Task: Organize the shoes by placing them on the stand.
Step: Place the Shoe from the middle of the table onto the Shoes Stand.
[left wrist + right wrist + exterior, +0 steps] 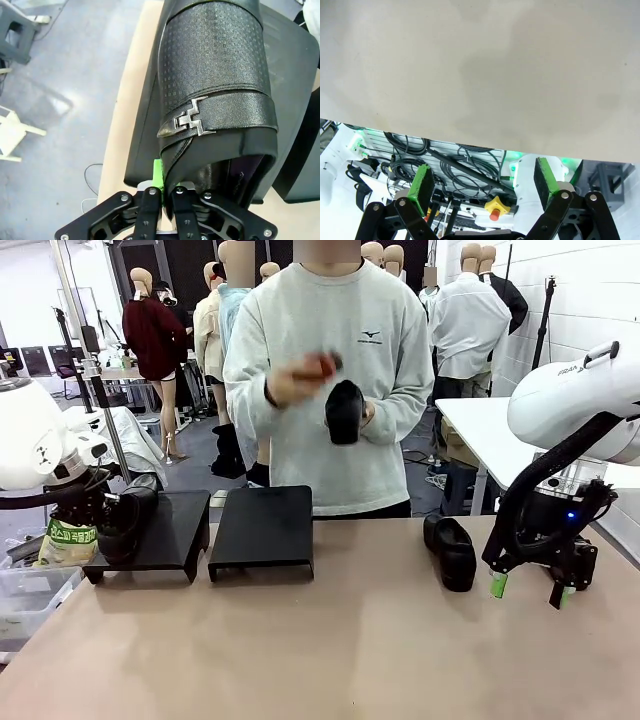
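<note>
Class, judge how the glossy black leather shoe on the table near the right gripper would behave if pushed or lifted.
The glossy black leather shoe sits low and long on the table, so it would probably slide, not roll. Its shiny upper might slip in a grip.

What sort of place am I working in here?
Most likely a robotics lab or test room rather than a home: a plain work table shared with a person across it, black shoe stands set out on it, and bundled cables past the table's edge.
</note>
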Tool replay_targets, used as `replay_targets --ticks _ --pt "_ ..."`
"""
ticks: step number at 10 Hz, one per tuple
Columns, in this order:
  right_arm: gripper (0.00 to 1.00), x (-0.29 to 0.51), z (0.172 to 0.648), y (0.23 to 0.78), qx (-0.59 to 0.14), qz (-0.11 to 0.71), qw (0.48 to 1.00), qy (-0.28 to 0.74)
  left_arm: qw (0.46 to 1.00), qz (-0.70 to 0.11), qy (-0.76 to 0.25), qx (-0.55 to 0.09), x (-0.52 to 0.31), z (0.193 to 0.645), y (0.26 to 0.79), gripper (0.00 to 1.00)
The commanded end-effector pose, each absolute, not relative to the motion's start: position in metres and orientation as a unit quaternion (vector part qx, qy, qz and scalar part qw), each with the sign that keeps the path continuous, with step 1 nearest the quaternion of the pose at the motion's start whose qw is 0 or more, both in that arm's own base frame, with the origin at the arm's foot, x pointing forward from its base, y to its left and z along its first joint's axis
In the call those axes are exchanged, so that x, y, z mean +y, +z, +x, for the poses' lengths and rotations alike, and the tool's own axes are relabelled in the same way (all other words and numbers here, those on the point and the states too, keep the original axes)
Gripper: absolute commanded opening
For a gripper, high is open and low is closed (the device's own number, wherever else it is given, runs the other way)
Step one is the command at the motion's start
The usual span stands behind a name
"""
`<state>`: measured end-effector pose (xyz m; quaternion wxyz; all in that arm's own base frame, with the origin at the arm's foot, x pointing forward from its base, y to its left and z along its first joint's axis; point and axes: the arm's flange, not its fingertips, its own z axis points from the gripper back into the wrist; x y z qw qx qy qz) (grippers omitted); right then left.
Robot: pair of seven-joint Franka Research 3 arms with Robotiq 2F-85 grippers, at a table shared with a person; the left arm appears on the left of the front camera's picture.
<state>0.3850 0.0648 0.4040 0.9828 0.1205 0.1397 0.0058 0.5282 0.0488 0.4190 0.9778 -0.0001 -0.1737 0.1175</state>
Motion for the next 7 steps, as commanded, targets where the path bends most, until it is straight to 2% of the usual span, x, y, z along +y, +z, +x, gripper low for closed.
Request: replay_targets --ticks 1,2,3,7 --pt "1.0 0.0629 0.3856 0.405 0.143 0.11 0.983 0.013 0.975 0.027 0.12 -0.183 0.0485 0.5363 0.4256 0.0" --pt "1.0 0.0629 0.3856 0.405 0.143 0.11 0.983 0.013 0.975 0.031 0.12 -0.183 0.0487 0.5363 0.4261 0.0" --pt "1.0 0.0629 0.3856 0.405 0.143 0.11 0.983 0.013 0.975 0.039 0.12 -0.184 0.0493 0.5371 0.4259 0.14" --pt "1.0 0.0629 0.3856 0.405 0.143 0.11 0.983 0.013 0.972 0.056 0.12 -0.194 0.0508 0.5384 0.4276 0.93"
